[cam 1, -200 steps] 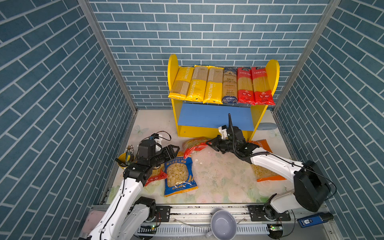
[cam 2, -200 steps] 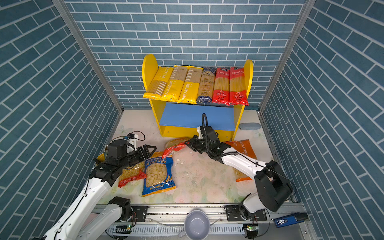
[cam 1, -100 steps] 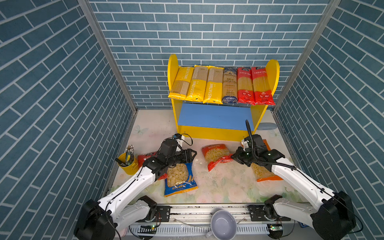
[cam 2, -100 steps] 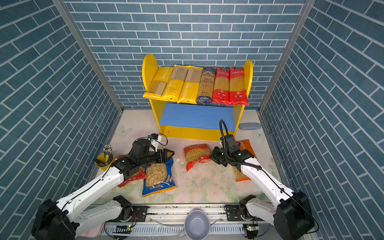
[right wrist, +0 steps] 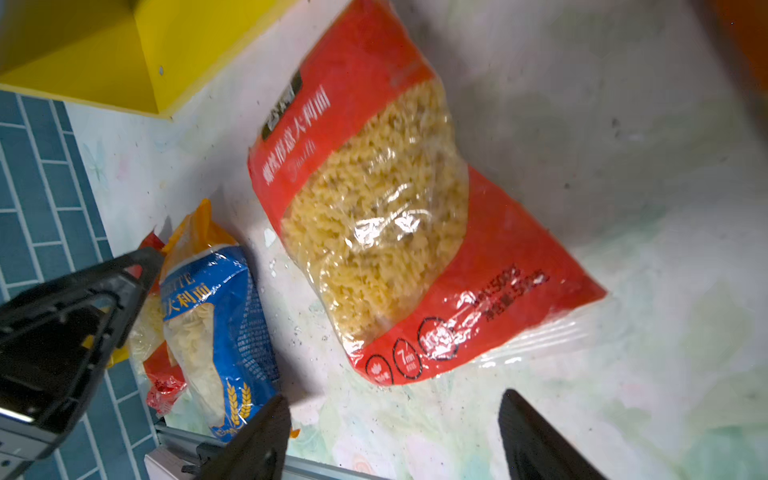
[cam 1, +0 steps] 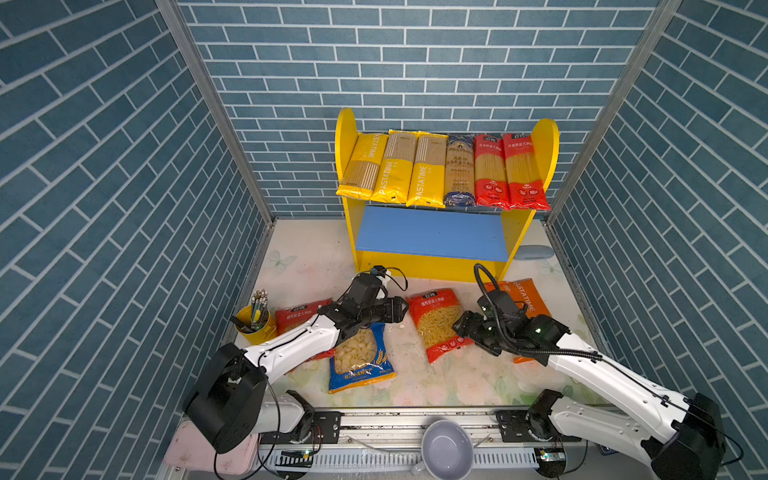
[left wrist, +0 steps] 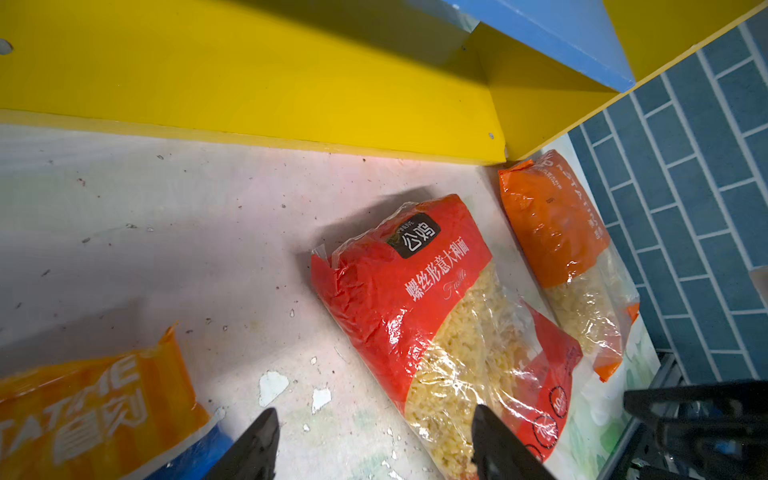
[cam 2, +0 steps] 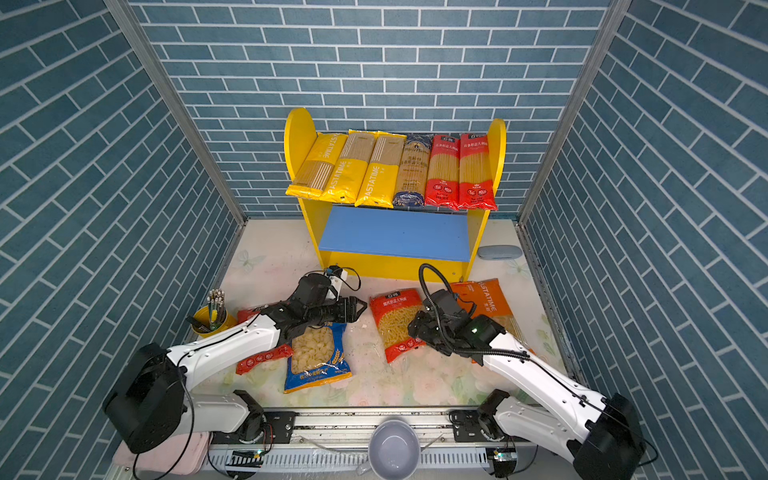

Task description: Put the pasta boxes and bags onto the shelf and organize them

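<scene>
— Where does everything stand for you?
— The shelf (cam 1: 432, 268) is at the desk's (cam 1: 316, 266) far edge, with six long packs (cam 1: 428, 170) side by side on its upper board.
— And the loose bags?
— The red fusilli bag (cam 1: 436, 322) lies flat mid-desk, in front of the shelf. The orange bag (cam 1: 525, 297) is toward the right edge and the blue bag (cam 1: 359, 357) toward the front.
— Your claws?
— Your right claw (cam 1: 459, 328) is spread and empty, just beside the fusilli bag's near right corner. Your left claw (cam 1: 403, 309) is spread too, just beside its far left corner.
</scene>
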`<action>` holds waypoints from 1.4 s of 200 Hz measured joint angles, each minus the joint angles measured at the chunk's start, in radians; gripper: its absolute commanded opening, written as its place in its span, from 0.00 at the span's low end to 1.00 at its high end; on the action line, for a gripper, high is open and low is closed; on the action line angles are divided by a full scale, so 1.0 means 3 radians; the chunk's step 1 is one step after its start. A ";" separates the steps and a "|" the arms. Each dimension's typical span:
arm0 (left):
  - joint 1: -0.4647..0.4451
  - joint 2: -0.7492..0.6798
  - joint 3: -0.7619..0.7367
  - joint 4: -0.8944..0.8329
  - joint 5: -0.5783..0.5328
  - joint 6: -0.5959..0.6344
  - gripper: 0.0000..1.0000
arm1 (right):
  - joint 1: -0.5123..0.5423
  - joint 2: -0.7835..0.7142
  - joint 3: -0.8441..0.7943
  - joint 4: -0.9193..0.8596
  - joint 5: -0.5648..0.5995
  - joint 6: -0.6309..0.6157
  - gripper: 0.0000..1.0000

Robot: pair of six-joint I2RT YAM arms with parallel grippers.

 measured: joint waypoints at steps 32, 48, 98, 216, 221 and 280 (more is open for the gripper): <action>-0.0099 0.0193 0.0092 0.0099 -0.0001 0.0010 0.74 | 0.0098 0.0011 -0.0546 0.0488 0.0008 0.0409 0.74; -0.0123 0.0252 0.0125 0.0136 -0.0003 0.0011 0.74 | 0.0106 0.0079 -0.0669 0.0763 0.0015 0.0548 0.69; -0.0139 0.0261 0.0130 0.0145 -0.0014 0.0010 0.74 | 0.0089 0.0512 -0.0675 0.1545 0.0084 0.0764 0.37; -0.0144 0.0234 0.0207 0.0116 -0.0088 0.0102 0.74 | -0.0216 0.0687 -0.0334 0.0768 -0.0820 -0.0370 0.07; -0.0144 0.0243 0.0224 0.0117 -0.0088 0.0102 0.74 | -0.0215 0.0688 -0.0304 0.0669 -0.0877 -0.0456 0.07; -0.0151 0.0336 0.0296 0.0114 -0.0089 0.0107 0.75 | -0.0502 0.0659 0.0117 -0.0662 -0.0958 -0.1445 0.14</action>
